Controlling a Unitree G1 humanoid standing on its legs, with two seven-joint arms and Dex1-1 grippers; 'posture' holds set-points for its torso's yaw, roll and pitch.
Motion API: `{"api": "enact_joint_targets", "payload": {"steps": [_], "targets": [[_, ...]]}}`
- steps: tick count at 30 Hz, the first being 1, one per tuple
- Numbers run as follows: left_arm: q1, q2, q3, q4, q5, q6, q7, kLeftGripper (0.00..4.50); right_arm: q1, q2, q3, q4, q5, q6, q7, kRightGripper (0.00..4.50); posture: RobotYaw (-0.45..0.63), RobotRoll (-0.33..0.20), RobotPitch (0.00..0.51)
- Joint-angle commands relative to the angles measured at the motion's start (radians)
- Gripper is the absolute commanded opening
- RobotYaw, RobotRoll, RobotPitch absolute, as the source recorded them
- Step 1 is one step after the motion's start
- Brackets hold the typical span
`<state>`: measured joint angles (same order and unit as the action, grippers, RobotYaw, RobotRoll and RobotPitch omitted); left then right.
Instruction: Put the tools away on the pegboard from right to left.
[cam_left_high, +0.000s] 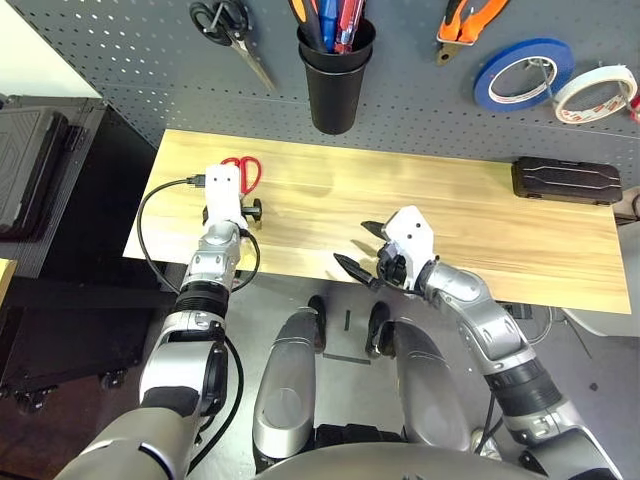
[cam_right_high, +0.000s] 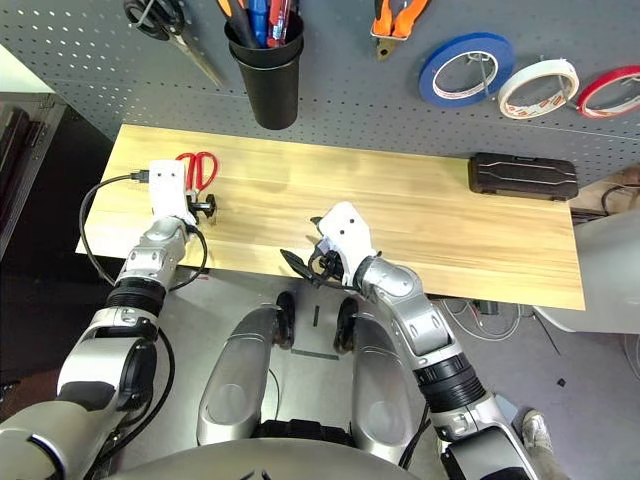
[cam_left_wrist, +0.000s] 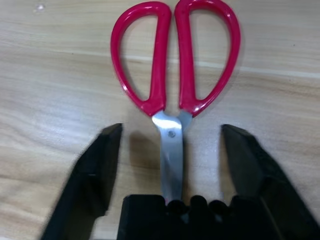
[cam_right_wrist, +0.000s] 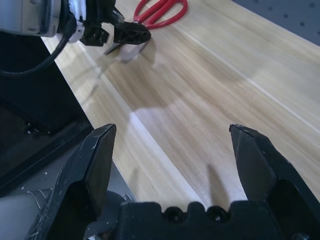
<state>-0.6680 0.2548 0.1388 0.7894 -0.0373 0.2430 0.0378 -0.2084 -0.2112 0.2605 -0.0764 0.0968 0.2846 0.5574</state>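
those red-handled scissors (cam_left_wrist: 171, 135) have shiny loops and silver blades, lying closed on the wood; left gripper (cam_left_wrist: 172, 150)'s fingers are spread around them.

The tabletop (cam_left_high: 330, 205) is evenly and brightly lit; a pale sheen is cast on its wood in the left wrist view. Soft shadows are thrown beneath the red-handled scissors (cam_left_wrist: 172, 100), whose glossy handles are dotted with small highlights.

Paired head views looking forward and down over both forearms to the wooden table (cam_left_high: 450, 215) and pegboard (cam_left_high: 420, 100), left wrist view close above the red-handled scissors (cam_left_wrist: 172, 135), right wrist view facing across the table, sharing those scissors with the others
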Motion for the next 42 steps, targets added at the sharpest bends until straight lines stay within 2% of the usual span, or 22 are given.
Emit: {"api": "enact_joint_targets", "payload": {"steps": [1,7,21,25,33,38,42], "targets": [[0.035,-0.012,0.002,0.048,-0.001,0.061,-0.003,2.71,0.026,-0.015,-0.004,-0.011,0.006,0.010,0.007,4.50,0.11,0.000,0.438],[0.086,-0.035,-0.008,-0.067,-0.006,0.162,-0.007,0.34,0.003,-0.025,-0.014,0.021,0.007,-0.007,0.014,4.50,0.12,0.000,0.434],[0.422,-0.192,-0.073,-0.793,0.000,0.630,0.052,0.33,-0.033,-0.028,-0.026,0.101,0.016,-0.073,0.057,4.50,0.18,0.000,0.433],[0.447,-0.219,-0.082,-0.861,0.005,0.687,0.066,0.33,-0.039,-0.040,-0.020,0.118,0.016,-0.078,0.094,4.50,0.20,0.000,0.432],[0.429,-0.228,-0.081,-0.845,0.009,0.695,0.071,0.33,-0.050,-0.083,0.008,0.157,-0.009,-0.121,0.154,4.50,0.21,0.000,0.423],[0.446,-0.236,-0.088,-0.899,-0.005,0.735,0.057,2.12,-0.051,-0.084,0.009,0.166,-0.008,-0.127,0.159,4.50,0.22,0.000,0.417],[0.460,-0.243,-0.082,-0.937,-0.011,0.761,0.053,3.76,-0.056,-0.081,0.010,0.179,-0.009,-0.136,0.162,4.50,0.22,0.000,0.413]]}}
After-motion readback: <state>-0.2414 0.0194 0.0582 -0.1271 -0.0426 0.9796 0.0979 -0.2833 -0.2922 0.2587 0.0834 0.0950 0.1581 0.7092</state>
